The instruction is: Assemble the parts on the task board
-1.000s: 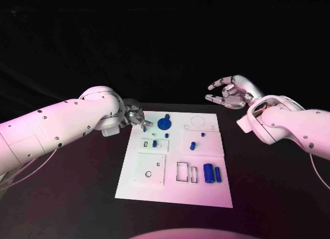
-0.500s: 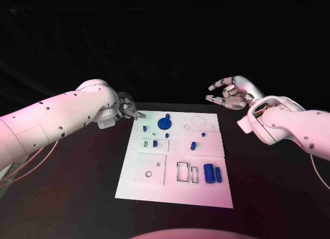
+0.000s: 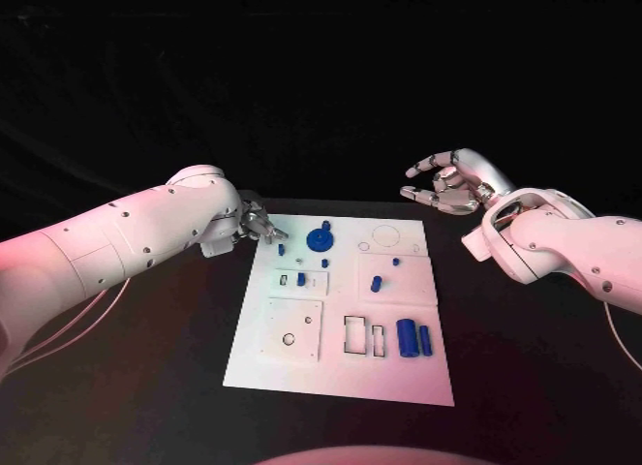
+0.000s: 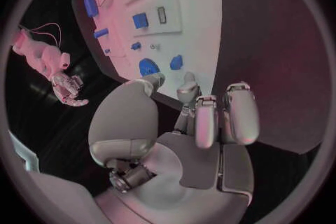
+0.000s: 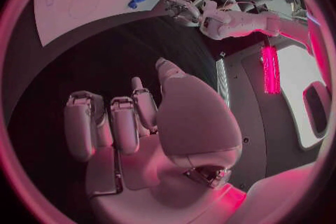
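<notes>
The white task board (image 3: 342, 363) lies in the middle of the black table. A round blue part (image 3: 321, 238) sits near its far edge, with a small blue part (image 3: 282, 249) to its left. More small blue parts (image 3: 377, 284) stand mid-board, and two blue cylinders (image 3: 406, 337) lie toward the near right. My left hand (image 3: 258, 225) hovers at the board's far-left corner with its fingers (image 4: 203, 117) apart and nothing in them, just inside the board's edge (image 4: 189, 5). My right hand (image 3: 446, 182) is raised beyond the far-right corner, fingers loosely curled and apart, holding nothing.
Black table surrounds the board on all sides. Empty outlined slots (image 3: 355, 334) and a round hole (image 3: 289, 339) mark the board's near half. A faint circle outline (image 3: 386, 235) lies at the far right of the board.
My left hand moved down over the board's far-left corner. The right hand has stayed where it was.
</notes>
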`<move>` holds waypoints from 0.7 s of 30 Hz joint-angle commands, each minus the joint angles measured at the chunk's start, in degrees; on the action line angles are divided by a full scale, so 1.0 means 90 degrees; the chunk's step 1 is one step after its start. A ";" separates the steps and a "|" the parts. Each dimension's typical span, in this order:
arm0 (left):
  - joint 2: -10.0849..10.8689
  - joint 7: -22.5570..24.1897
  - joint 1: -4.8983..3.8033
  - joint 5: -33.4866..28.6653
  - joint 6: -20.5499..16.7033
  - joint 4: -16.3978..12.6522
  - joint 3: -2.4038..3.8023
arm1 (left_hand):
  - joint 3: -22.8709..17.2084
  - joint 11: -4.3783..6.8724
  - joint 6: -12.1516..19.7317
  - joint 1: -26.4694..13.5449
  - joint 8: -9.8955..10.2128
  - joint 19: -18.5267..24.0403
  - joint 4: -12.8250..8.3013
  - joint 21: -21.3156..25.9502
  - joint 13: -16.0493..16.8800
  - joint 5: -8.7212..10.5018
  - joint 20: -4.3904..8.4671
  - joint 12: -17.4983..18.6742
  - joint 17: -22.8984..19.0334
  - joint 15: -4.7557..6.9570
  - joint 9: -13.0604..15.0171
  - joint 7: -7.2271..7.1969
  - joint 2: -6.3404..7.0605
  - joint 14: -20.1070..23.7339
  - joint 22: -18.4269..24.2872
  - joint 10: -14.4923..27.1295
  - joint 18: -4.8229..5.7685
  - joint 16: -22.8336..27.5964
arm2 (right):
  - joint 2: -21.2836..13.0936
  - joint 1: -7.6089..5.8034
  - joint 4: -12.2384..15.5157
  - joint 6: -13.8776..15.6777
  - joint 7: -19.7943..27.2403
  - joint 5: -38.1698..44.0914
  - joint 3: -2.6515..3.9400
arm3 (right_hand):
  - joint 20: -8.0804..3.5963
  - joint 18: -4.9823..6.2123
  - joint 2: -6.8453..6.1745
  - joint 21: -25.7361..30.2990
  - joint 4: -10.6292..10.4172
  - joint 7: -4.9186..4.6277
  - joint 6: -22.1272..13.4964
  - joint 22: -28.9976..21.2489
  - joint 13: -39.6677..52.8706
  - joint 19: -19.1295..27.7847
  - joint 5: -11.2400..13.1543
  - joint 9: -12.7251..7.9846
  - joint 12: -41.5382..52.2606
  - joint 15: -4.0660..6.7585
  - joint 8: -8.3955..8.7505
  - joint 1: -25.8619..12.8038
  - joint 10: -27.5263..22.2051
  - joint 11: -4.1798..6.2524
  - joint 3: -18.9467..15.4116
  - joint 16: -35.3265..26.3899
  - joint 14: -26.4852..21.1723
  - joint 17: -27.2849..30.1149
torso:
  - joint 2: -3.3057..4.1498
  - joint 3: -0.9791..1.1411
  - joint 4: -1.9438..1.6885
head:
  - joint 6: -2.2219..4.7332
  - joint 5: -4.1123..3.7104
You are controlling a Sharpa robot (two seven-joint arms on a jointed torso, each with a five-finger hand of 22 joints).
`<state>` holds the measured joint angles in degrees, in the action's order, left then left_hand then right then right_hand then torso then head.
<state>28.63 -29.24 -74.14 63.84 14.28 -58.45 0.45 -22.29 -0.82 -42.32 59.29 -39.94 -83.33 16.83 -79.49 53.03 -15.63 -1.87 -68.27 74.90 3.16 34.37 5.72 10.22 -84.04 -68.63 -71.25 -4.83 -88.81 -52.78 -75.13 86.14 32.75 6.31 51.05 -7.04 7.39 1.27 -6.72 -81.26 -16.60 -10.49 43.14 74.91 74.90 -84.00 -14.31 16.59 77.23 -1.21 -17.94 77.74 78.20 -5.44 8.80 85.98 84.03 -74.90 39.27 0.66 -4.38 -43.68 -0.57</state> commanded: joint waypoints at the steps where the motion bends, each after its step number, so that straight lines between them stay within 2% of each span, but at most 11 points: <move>1: -0.0063 0.0094 0.0013 -0.0201 0.0193 0.0062 -0.0008 | 0.0053 -0.0026 -0.0045 -0.0015 0.0010 0.0006 0.0000 -0.0021 0.0007 -0.0004 -0.0054 -0.0026 0.1287 -0.0033 -0.0010 -0.0014 -0.0054 -0.0563 -0.0013 -0.0010 0.0083 0.0008 | 0.0015 0.0003 0.0002 -0.0068 0.0041 0.0025 0.0000 | -0.0047 0.0124 0.0007 0.0035 0.0003 0.0025 0.0013 0.1016 0.0020 -0.0045 -0.0031 -0.0011 -0.0020 0.0029 -0.0026 -0.0076 -0.0010 0.0015 -0.0034 -0.0033 0.0393 -0.0591 | 0.0015 -0.0004 -0.0005 | -0.0003 -0.0006; 4: -0.0117 0.0097 0.0035 -0.0232 0.0226 0.0112 -0.0019 | 0.0062 -0.0025 -0.0055 -0.0026 0.0009 0.0006 0.0000 -0.0022 0.0010 -0.0001 -0.0055 -0.0030 0.1289 -0.0033 -0.0014 -0.0016 -0.0059 -0.0564 -0.0013 -0.0013 0.0083 0.0007 | 0.0025 0.0004 0.0000 -0.0070 0.0044 0.0025 0.0000 | -0.0047 0.0124 0.0007 0.0035 0.0003 0.0025 0.0013 0.1016 0.0020 -0.0045 -0.0031 -0.0011 -0.0020 0.0029 -0.0026 -0.0076 -0.0010 0.0015 -0.0034 -0.0033 0.0393 -0.0591 | 0.0018 -0.0009 -0.0010 | -0.0016 -0.0010; 9: -0.0182 0.0108 0.0069 -0.0269 0.0276 0.0192 -0.0034 | 0.0069 -0.0024 -0.0064 -0.0031 0.0006 0.0003 -0.0001 -0.0026 0.0004 -0.0001 -0.0057 -0.0027 0.1293 -0.0033 -0.0016 -0.0018 -0.0065 -0.0565 -0.0022 -0.0010 0.0084 0.0006 | 0.0038 0.0005 -0.0002 -0.0073 0.0046 0.0025 0.0000 | -0.0048 0.0123 0.0011 0.0032 0.0008 0.0026 0.0013 0.1018 0.0022 -0.0048 -0.0053 -0.0013 -0.0017 0.0030 -0.0029 -0.0076 -0.0007 0.0016 -0.0030 -0.0033 0.0394 -0.0592 | 0.0008 -0.0002 -0.0003 | -0.0056 -0.0007; 13: -0.0207 0.0114 0.0080 -0.0294 0.0312 0.0220 -0.0040 | 0.0078 -0.0016 -0.0109 -0.0003 -0.0010 0.0001 -0.0015 -0.0031 0.0019 -0.0005 -0.0060 -0.0041 0.1292 -0.0029 -0.0023 -0.0030 -0.0090 -0.0565 -0.0028 -0.0022 0.0084 0.0005 | 0.0041 0.0005 -0.0005 -0.0072 0.0044 0.0025 0.0000 | -0.0048 0.0123 0.0011 0.0032 0.0008 0.0026 0.0013 0.1018 0.0022 -0.0048 -0.0053 -0.0013 -0.0017 0.0030 -0.0029 -0.0076 -0.0007 0.0016 -0.0030 -0.0033 0.0394 -0.0592 | -0.0003 -0.0007 -0.0011 | -0.0081 -0.0039; 21: -0.0220 0.0084 0.0087 -0.0345 0.0329 0.0250 -0.0043 | 0.0074 0.0005 -0.0203 0.0120 -0.0060 -0.0003 -0.0025 -0.0042 0.0033 -0.0017 -0.0057 -0.0060 0.1298 -0.0014 -0.0030 -0.0054 -0.0170 -0.0566 -0.0048 -0.0036 0.0085 0.0002 | 0.0043 0.0006 -0.0006 -0.0073 0.0043 0.0026 0.0000 | -0.0048 0.0123 0.0011 0.0032 0.0008 0.0026 0.0013 0.1018 0.0022 -0.0048 -0.0053 -0.0013 -0.0017 0.0030 -0.0029 -0.0076 -0.0007 0.0016 -0.0030 -0.0033 0.0394 -0.0592 | -0.0008 -0.0005 -0.0008 | -0.0085 -0.0023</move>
<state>26.79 -28.90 -73.37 61.65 16.22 -56.26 0.05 -21.81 -0.82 -43.67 60.02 -40.25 -83.32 16.67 -79.49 53.23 -15.64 -1.86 -68.51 74.91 3.16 34.16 5.19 9.03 -84.04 -69.01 -71.25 -4.83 -88.82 -52.44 -75.11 86.08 32.74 6.31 51.04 -7.05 7.39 1.28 -6.72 -81.27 -16.60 -10.49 43.14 74.93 74.94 -84.00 -14.63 16.53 77.23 -1.21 -17.94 77.74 78.20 -5.44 8.80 85.98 84.02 -74.95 39.23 0.62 -4.45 -44.48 -0.80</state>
